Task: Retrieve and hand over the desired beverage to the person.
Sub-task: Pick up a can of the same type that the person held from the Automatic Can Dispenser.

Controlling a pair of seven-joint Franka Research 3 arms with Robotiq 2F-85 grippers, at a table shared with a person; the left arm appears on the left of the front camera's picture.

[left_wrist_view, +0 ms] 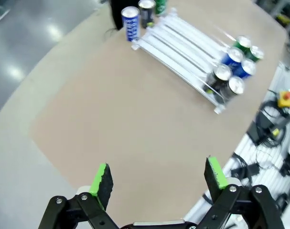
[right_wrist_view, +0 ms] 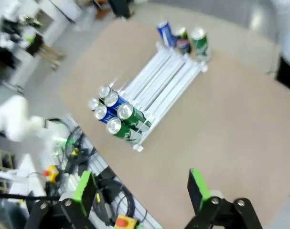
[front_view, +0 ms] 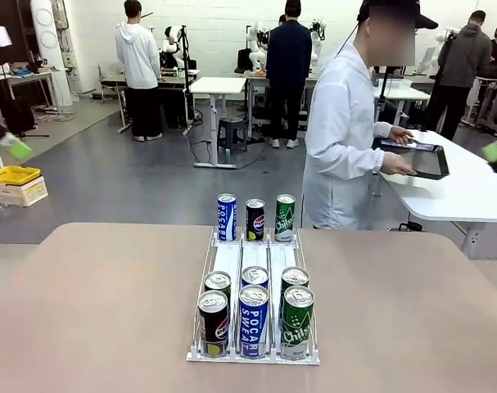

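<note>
A white three-lane rack [front_view: 255,260] is seen in the middle of the tan table [front_view: 92,311], running from near to far. At its near end six cans [front_view: 254,315] are grouped in two rows, with a black, a blue and a green one in front. At its far end three more cans [front_view: 255,219], blue, black and green, are stood upright. The person [front_view: 340,139] is seen beyond the table's far right side, turned toward a white table [front_view: 477,192], with hands on a flat black tray [front_view: 428,161]. The left gripper [left_wrist_view: 157,171] and the right gripper [right_wrist_view: 141,183] are held high above the table, jaws spread wide, with nothing between them.
</note>
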